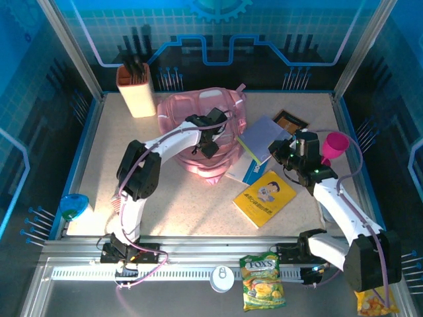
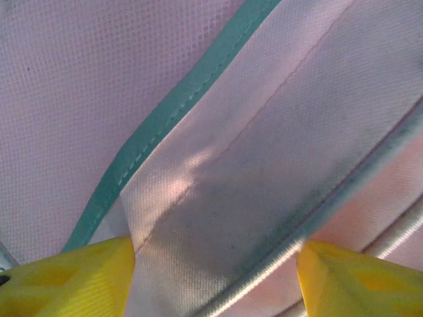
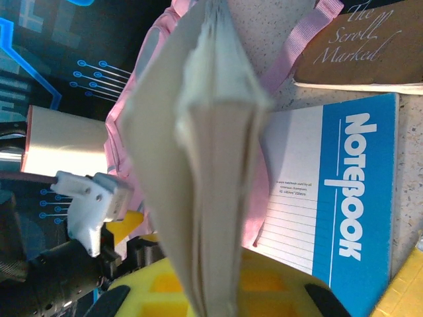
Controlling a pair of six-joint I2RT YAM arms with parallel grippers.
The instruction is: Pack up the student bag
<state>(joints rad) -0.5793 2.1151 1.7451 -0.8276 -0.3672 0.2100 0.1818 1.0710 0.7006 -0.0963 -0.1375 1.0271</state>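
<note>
Pink student bag (image 1: 198, 112) lies at the surface's far middle. Left tool (image 2: 215, 274) stands wide astride its rim fabric and should probably pinch and lift it. Right tool (image 3: 218, 290), clamped on a pale book (image 3: 198, 165), should then slide it in edge-first.

The large soft pink fabric backpack (image 1: 177, 111) lay slumped and crumpled at about twelve o'clock on the table (image 1: 198, 205), one pink strap trailing toward one o'clock.

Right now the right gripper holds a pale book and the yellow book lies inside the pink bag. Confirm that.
Wrong: the yellow book lies on the table, outside the pink bag, as the top view shows. The right gripper does hold a pale book.
</note>
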